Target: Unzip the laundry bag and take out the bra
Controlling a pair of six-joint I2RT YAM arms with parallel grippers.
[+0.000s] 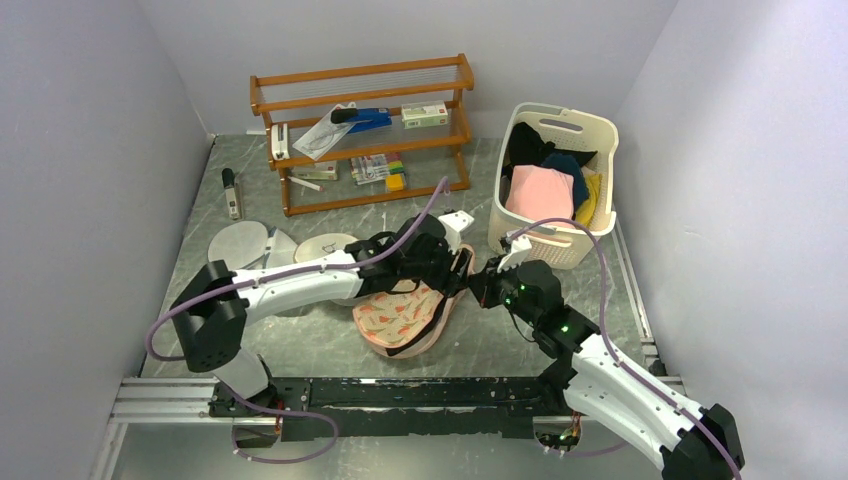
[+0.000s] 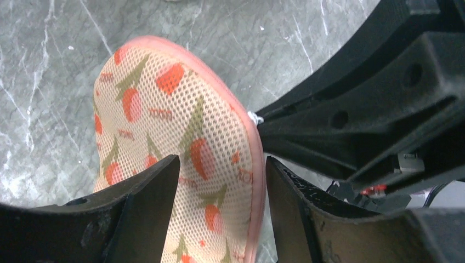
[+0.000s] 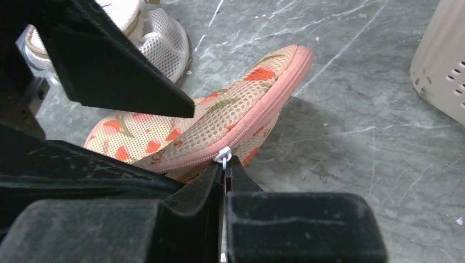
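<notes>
Right hand [image 3: 225,167]: closed on the white zipper pull [image 3: 222,156], between the basket [image 1: 556,250] and the laundry bag.
Left hand [image 2: 219,164]: open, astride the raised lobe on the side away from the basket; no clamp on it.
Laundry bag [image 1: 405,318]: flat on the worktop [image 1: 320,345], near the basket's front-left corner, one lobe propped up.
Step in hand: probably drawing the zip along the pink trim [image 3: 241,137].
Doing it well: pull along the trim line, not away from it. Close the left hand on the lobe first, near the slider, so the mesh goes taut instead of trailing toward the basket.
Risk: small pull, shallow pinch; may slip out.
Hidden: bra not seen. Length of zip already open unclear. Dark strip [image 1: 400,345] across the bag's side away from the basket, strap or cable, cannot tell.
</notes>
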